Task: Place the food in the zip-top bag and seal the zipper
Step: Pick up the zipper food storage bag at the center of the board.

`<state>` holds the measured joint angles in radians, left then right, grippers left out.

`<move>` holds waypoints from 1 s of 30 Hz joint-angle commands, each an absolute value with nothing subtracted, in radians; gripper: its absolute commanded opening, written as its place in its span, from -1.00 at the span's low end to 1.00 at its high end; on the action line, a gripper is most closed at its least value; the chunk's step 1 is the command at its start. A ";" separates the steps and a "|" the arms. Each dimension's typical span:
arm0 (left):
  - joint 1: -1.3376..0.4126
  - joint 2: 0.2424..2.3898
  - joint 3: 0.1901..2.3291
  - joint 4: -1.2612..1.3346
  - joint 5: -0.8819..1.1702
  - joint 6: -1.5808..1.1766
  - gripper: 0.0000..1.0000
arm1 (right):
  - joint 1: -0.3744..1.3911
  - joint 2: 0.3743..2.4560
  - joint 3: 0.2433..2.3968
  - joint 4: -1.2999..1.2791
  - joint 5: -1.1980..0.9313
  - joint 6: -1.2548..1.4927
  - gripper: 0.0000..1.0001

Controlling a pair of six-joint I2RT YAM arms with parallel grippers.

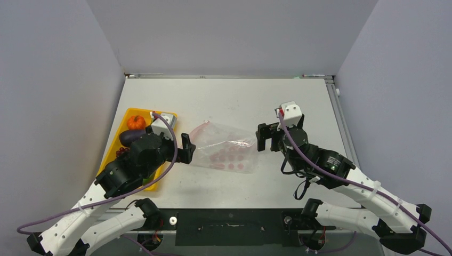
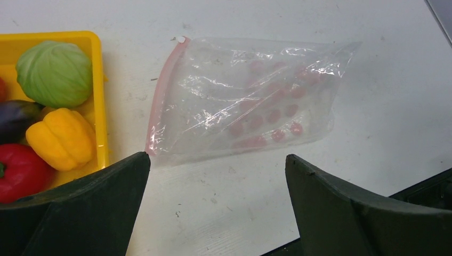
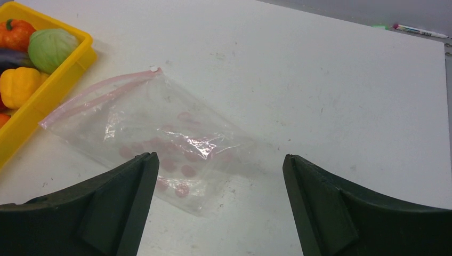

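Observation:
The clear zip-top bag (image 1: 226,152) lies flat on the table between my two grippers, empty, with its pinkish-red zipper (image 1: 198,128) at its left end. It also shows in the left wrist view (image 2: 250,101) and the right wrist view (image 3: 160,138). The zipper's (image 3: 101,93) two strips lie slightly apart. The food sits in the yellow tray (image 1: 118,140): orange pumpkin (image 1: 136,122), eggplant (image 1: 128,137), grape cluster (image 1: 122,152), green cabbage (image 2: 53,73), yellow pepper (image 2: 63,137), red piece (image 2: 18,170). My left gripper (image 1: 187,149) is open and empty at the bag's mouth end. My right gripper (image 1: 268,140) is open and empty just past the bag's right end.
The tray (image 2: 98,80) lies close to the left of the bag's mouth. A pen (image 3: 421,31) lies at the table's far right edge. Grey walls close the table on three sides.

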<state>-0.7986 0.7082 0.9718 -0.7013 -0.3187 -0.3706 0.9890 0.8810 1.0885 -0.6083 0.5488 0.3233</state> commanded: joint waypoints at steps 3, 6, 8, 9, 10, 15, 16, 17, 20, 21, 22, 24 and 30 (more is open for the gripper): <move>-0.796 0.720 0.963 -0.748 -0.427 -0.427 0.92 | 0.989 0.922 1.112 -0.590 0.464 0.248 0.80; -0.796 0.727 0.958 -0.760 -0.442 -0.451 0.92 | 0.991 0.963 1.130 -0.600 0.431 0.226 0.80; -0.795 0.730 0.961 -0.772 -0.454 -0.460 0.93 | 0.991 0.996 1.141 -0.604 0.413 0.216 0.80; -0.795 0.732 0.966 -0.787 -0.467 -0.467 0.92 | 0.990 1.013 1.145 -0.603 0.400 0.204 0.80; -0.796 0.734 0.968 -0.798 -0.482 -0.473 0.92 | 0.991 1.028 1.150 -0.603 0.388 0.194 0.80; -0.795 0.720 0.962 -0.818 -0.523 -0.492 0.92 | 0.992 1.120 1.181 -0.586 0.320 0.152 0.80; -0.795 0.716 0.958 -0.817 -0.529 -0.492 0.92 | 0.992 1.140 1.191 -0.584 0.308 0.146 0.80; -0.796 0.711 0.952 -0.816 -0.535 -0.492 0.92 | 0.992 1.161 1.200 -0.584 0.301 0.139 0.80; -0.796 0.698 0.928 -0.805 -0.546 -0.489 0.92 | 0.991 1.219 1.219 -0.574 0.273 0.118 0.80; -0.796 0.694 0.921 -0.803 -0.545 -0.487 0.92 | 0.992 1.236 1.223 -0.569 0.258 0.111 0.80; -0.796 0.692 0.914 -0.801 -0.542 -0.484 0.92 | 0.992 1.252 1.227 -0.561 0.241 0.103 0.80; -0.796 0.693 0.908 -0.803 -0.536 -0.482 0.92 | 0.991 1.286 1.241 -0.551 0.192 0.084 0.80; -0.798 0.687 0.890 -0.803 -0.545 -0.479 0.92 | 0.990 1.395 1.292 -0.525 0.110 0.023 0.80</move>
<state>-0.7986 0.6971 0.9028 -0.8185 -0.5209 -0.4782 0.9894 1.3560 1.2350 -0.5797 0.1787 0.0845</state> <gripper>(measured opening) 0.961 0.898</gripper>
